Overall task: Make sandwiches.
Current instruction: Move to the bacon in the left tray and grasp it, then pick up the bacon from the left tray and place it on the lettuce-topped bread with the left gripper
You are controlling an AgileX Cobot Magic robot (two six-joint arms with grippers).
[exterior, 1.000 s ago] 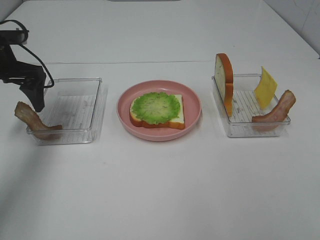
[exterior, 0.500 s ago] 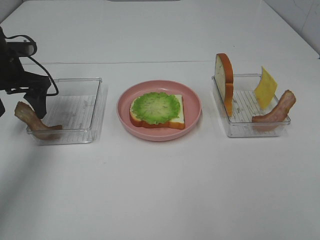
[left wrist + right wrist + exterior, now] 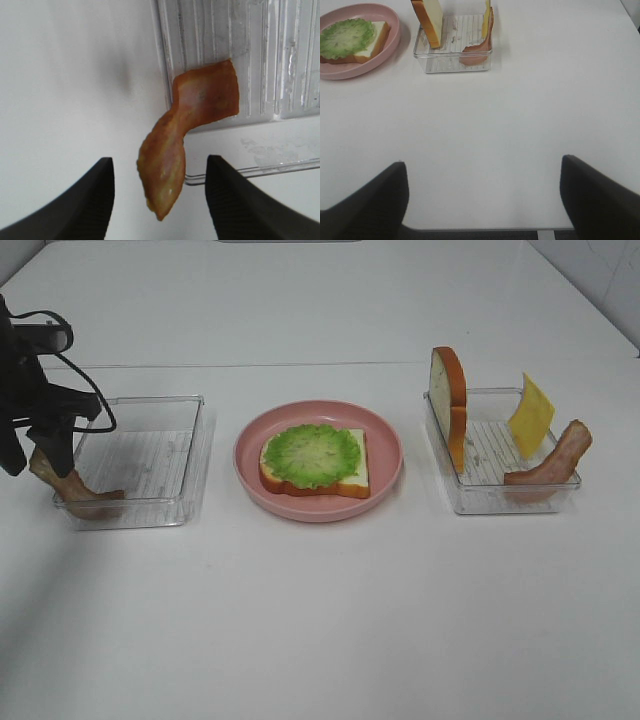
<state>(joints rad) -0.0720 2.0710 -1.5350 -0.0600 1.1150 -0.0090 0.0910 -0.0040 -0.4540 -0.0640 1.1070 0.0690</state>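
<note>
Pink plate (image 3: 320,513), ruffly green lettuce (image 3: 314,454), white bread (image 3: 358,466) with orange-brown crust. Yellow cheese (image 3: 531,416), reddish-brown left bacon (image 3: 75,488) and right bacon (image 3: 552,465), clear ribbed left tray (image 3: 150,455), plain white worktop (image 3: 320,620).

- We see a lab-like robot test bench: a plain white table (image 3: 320,620).
- Toy food (image 3: 312,458) sits in clear plastic trays (image 3: 198,452), beside a cabled black robot arm (image 3: 20,380).

White table (image 3: 320,630), faint seam (image 3: 300,364) across it — pale tiles (image 3: 612,265) beyond the far right corner, soft even light
</note>
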